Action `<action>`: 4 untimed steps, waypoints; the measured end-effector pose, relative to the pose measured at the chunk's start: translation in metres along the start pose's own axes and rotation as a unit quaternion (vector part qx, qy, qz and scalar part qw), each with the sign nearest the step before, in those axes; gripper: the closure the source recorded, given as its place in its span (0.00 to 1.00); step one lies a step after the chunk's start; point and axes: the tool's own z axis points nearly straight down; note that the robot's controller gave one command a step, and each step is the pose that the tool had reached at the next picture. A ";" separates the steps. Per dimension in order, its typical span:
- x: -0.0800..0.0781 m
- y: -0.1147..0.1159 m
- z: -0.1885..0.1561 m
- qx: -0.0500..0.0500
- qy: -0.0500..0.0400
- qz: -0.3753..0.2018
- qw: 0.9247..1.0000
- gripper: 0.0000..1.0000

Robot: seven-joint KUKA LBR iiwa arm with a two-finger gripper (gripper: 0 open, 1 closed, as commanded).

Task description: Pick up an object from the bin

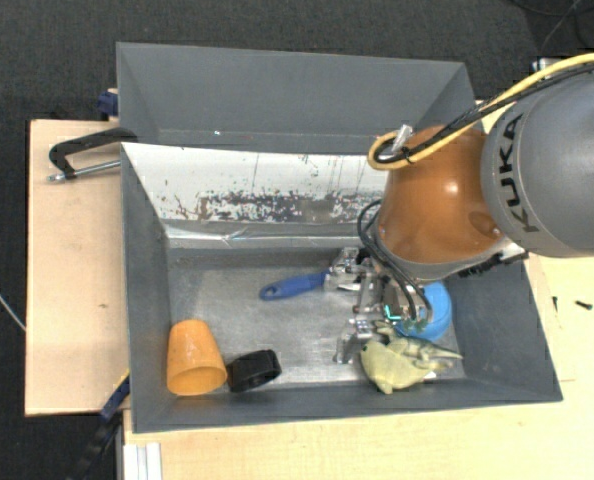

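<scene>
The pincer (pixel 362 330) hangs low in the grey bin (pixel 145 268); whether it is apart or together cannot be told. A pale yellow crumpled thing (pixel 395 370) lies just beside its tip and a blue disc (pixel 438 309) is close alongside. A blue-handled tool (pixel 289 287), a black cap (pixel 253 369) and an orange cup (pixel 194 358) lie farther off.

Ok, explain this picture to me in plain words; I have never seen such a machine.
One camera looks down into a grey metal bin. The grey and orange shape reaching in from the right is a robot arm, and the part at its end is its hand. The hand hangs low next to a pale crumpled thing and a blue round lid. Further left lie a blue-handled tool, a black ring and an orange cup. I cannot tell whether it holds anything.
</scene>
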 end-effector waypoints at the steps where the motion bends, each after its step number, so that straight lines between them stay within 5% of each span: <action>1: -0.018 -0.060 0.064 0.000 -0.002 -0.100 0.995 0.00; 2: -0.056 -0.118 0.081 -0.002 -0.006 -0.091 0.996 0.00; 3: -0.062 -0.103 0.024 0.002 -0.009 -0.197 0.980 0.00; 4: -0.087 -0.123 0.074 0.000 0.000 -0.180 0.984 0.00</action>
